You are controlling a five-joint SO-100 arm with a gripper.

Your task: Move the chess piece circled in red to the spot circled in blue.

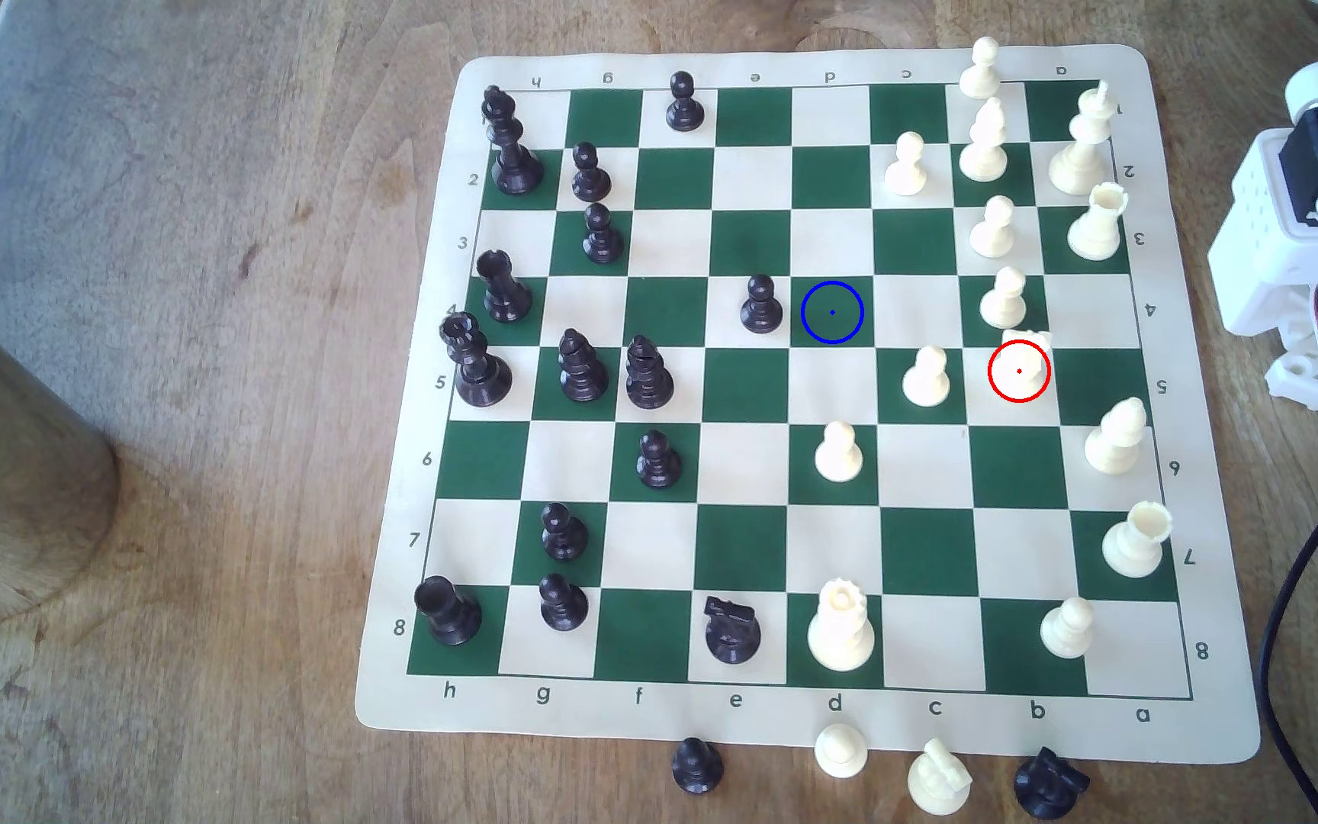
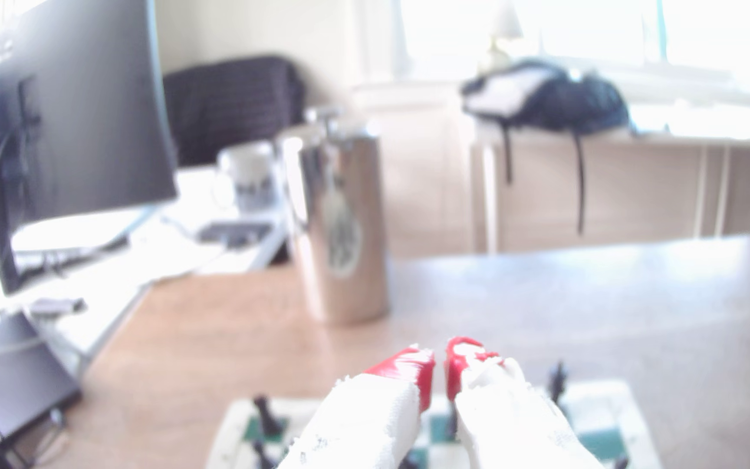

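Observation:
The chess piece (image 1: 1025,355), a cream-white knight, stands inside the red ring on a cream square near the exterior view's right side of the board (image 1: 798,713). The spot (image 1: 832,312) is a bare dark green square with a blue ring and dot, a little over two squares toward the exterior view's left of the knight and one row further back. In the wrist view my gripper (image 2: 440,367) is raised above the board and points out over the table. Its red-tipped white fingers (image 2: 411,367) stand almost together with nothing between them. The arm's white base (image 1: 1313,238) sits off the board's right edge.
A black pawn (image 1: 760,305) stands right beside the spot. White pawns (image 1: 1003,299) (image 1: 927,379) flank the knight. Several captured pieces (image 1: 937,780) lie along the near board edge. A metal tumbler (image 1: 6,475) (image 2: 337,225) stands on the table, and a black cable (image 1: 1306,570) runs down the exterior view's right.

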